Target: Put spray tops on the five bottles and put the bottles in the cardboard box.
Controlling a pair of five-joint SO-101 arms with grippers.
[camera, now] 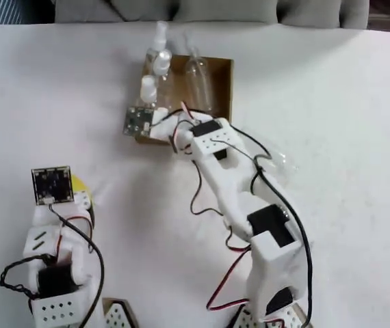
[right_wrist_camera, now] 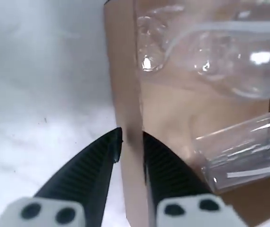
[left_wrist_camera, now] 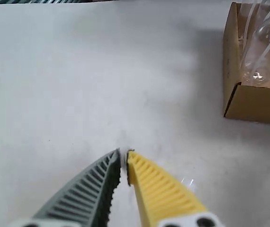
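High view: the right arm (camera: pixel 212 147) hides the near edge of the cardboard box (camera: pixel 221 68); the clear bottles (camera: pixel 198 82) inside overlap, so their number cannot be told. Both wrist views: box and bottles are cut off by the frame edge.

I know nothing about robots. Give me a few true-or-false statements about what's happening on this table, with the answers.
1. The left claw is holding a bottle. False: it is shut on nothing, over the bare table.
2. The right claw has one finger on each side of a wall of the box. True.
3. Clear bottles are inside the box. True.
4. Both fingers of the left claw are black. False: one is grey and the other is yellow.
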